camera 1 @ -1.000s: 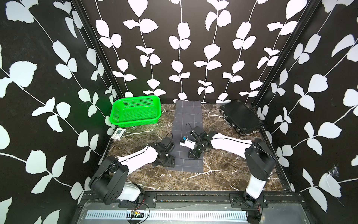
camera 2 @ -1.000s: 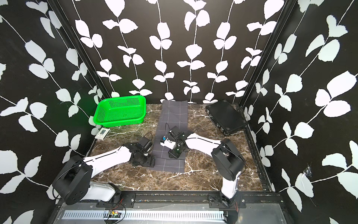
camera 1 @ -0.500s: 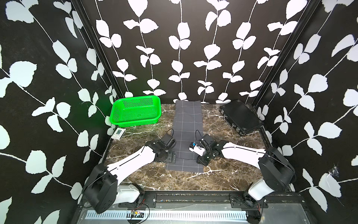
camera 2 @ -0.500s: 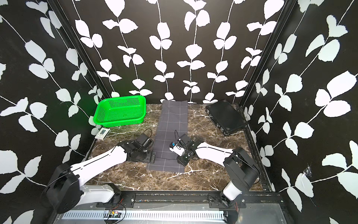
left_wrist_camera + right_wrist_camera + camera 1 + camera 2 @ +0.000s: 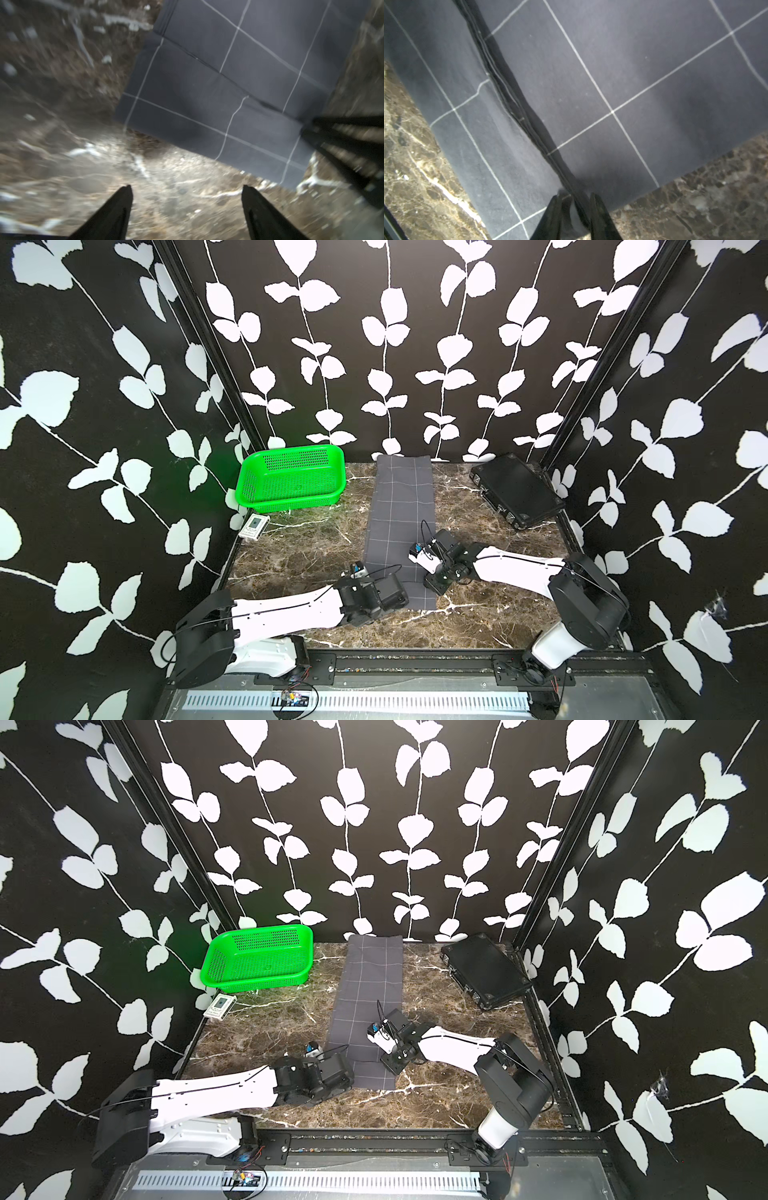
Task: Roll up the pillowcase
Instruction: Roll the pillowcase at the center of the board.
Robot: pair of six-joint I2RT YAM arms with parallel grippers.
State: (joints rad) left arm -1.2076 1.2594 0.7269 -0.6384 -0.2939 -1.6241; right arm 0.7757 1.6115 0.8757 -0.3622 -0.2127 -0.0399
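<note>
The pillowcase (image 5: 401,514) (image 5: 368,994), dark grey with a thin white grid, lies as a long strip on the marble table, running from the back wall toward the front. A raised fold crosses it near its front end (image 5: 517,104) (image 5: 228,76). My right gripper (image 5: 575,196) (image 5: 432,587) is at the strip's right edge and is shut on the end of that fold. My left gripper (image 5: 187,189) (image 5: 399,599) is open over bare marble just off the front left corner of the cloth, with nothing between its fingers.
A green perforated basket (image 5: 291,481) stands at the back left with a small white device (image 5: 254,526) in front of it. A flat black case (image 5: 515,489) lies at the back right. Patterned walls close in three sides.
My right gripper moved from the middle of the cloth to its right edge nearer the front and closed on the fold. The left arm swung toward the front left corner.
</note>
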